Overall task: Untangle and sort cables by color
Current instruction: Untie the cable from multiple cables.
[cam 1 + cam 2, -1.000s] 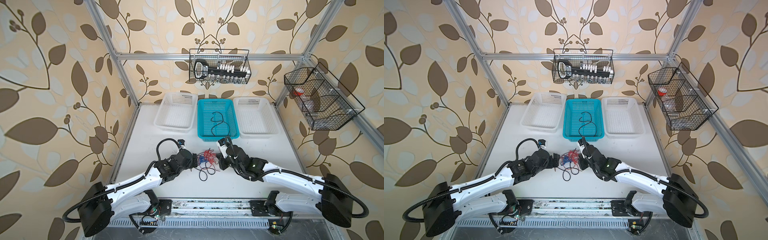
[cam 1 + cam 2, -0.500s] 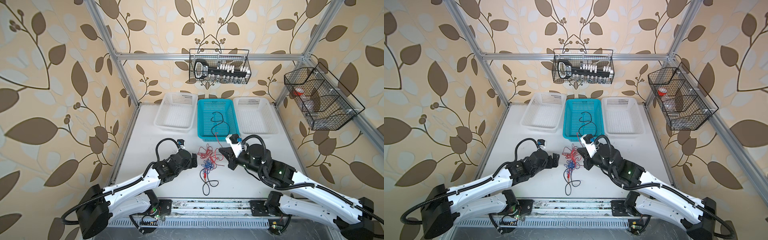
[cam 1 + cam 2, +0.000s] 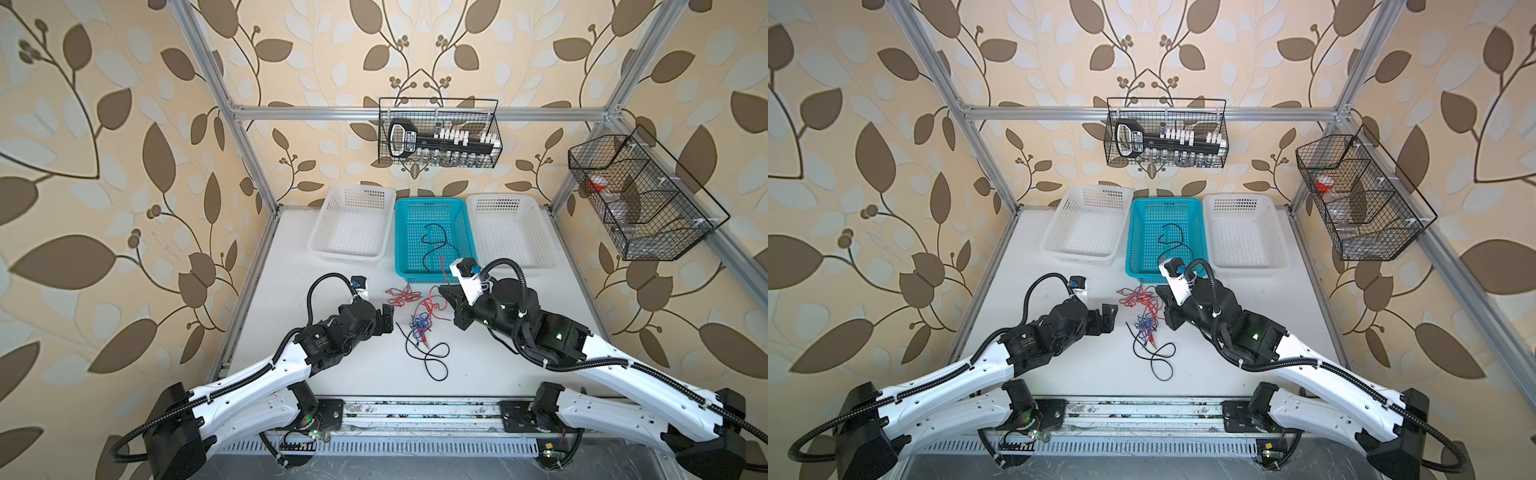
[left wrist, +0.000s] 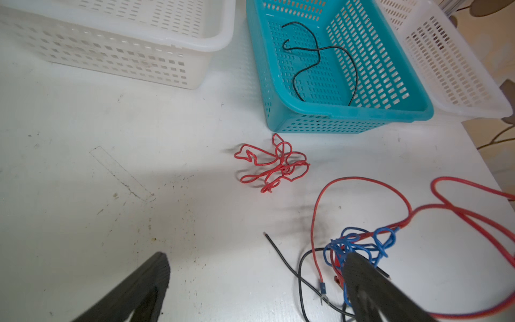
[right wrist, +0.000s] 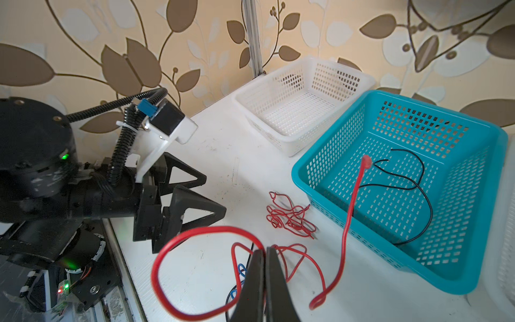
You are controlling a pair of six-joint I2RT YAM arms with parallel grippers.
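A knot of blue, red and black cables lies mid-table between the two arms. My right gripper is shut on a long red cable that runs out of the knot, loops in the air and pokes its free end over the teal basket. My left gripper stands open just left of the knot. A separate red bundle lies in front of the basket. One black cable lies inside the basket.
White baskets flank the teal one at the back. A black cable loop trails from the knot toward the front rail. Wire racks hang on the back wall and the right frame.
My right arm has risen with the red cable. The black loop has spread toward the front. The left arm has stayed put.
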